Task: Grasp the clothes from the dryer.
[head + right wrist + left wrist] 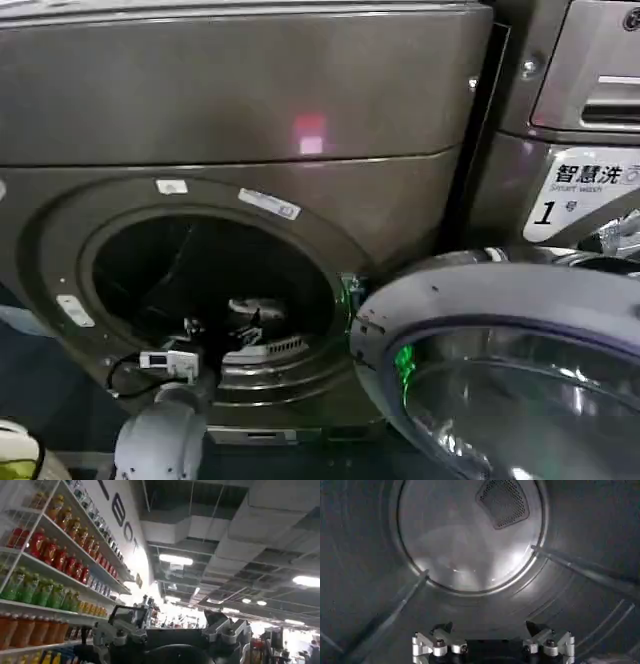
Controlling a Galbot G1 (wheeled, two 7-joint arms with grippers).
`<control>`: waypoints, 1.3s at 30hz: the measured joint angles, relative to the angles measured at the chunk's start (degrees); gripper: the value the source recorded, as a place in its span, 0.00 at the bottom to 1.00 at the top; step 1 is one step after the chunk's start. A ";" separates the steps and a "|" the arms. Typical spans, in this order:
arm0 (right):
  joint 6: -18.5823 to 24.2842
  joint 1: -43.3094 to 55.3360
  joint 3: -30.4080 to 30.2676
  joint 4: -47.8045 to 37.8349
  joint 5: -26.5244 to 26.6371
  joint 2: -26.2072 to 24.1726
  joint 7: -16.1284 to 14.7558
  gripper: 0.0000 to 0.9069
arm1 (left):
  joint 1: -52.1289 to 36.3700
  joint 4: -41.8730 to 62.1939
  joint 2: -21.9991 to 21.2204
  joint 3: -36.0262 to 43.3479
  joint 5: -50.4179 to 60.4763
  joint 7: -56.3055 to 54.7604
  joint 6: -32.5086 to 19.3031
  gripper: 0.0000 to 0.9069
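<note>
Laundry-shop setting: dark bronze dryer [250, 120] fills my head view, door [500, 360] swung open to the right, a second machine with a "1" sticker [575, 195] behind it.

My left arm is pushed in through the drum mouth [210, 290], and the left hand [240, 325] sits low inside, near the bottom lip. On the left wrist camera the left hand [492, 630] has its fingers [440, 629] spread well apart with nothing between them, facing the drum's back wall [470, 540] and its perforated vent [502, 502].

Step, as I read it: reach and search phase, no grasp made. The clothes I can't place for sure. A pale patch shows near the left hand in the head view, but that could be cloth or part of the wrist hardware. A pale sliver at the corner of the left wrist view could also be it; can't tell. Drum floor ahead of the fingers looks bare.

Next move, my guess: tilt the wrist down or pull back a bit to find the cloth, then lower onto it and close. Soft, small piece, so it needs a deep pinch against the drum floor.

Right hand [172, 630] is parked away from the dryer, pointing up at ceiling and drink shelves [45, 555]; fingers look apart, empty.

Drum interior in the head view is mostly dark. Door bottom is cut off.
</note>
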 measured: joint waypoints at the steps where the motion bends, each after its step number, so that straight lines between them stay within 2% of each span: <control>1: 0.00 0.00 -0.01 0.03 0.00 0.04 -0.03 1.00 | -0.02 -0.06 0.06 -0.02 0.08 0.26 0.00 1.00; 18: 0.99 0.40 0.27 -0.71 -0.86 0.41 0.30 1.00 | -2.24 1.43 0.49 -1.51 5.93 6.01 0.00 1.00; 23: 1.23 0.62 -0.01 -0.79 -0.98 0.41 0.52 1.00 | -4.28 2.71 0.61 -2.11 14.30 15.03 0.00 1.00; 33: 1.50 0.36 0.13 -1.16 -1.09 0.49 0.91 1.00 | -12.77 8.66 2.77 -3.11 39.90 38.28 -0.05 1.00; 36: 1.52 0.39 0.10 -1.17 -1.13 0.51 1.06 1.00 | -16.07 10.82 3.38 -3.14 43.75 46.10 -2.99 1.00; 39: 1.52 0.33 0.19 -1.16 -1.14 0.51 1.16 1.00 | -18.99 12.76 3.74 -3.42 47.10 52.35 -10.37 1.00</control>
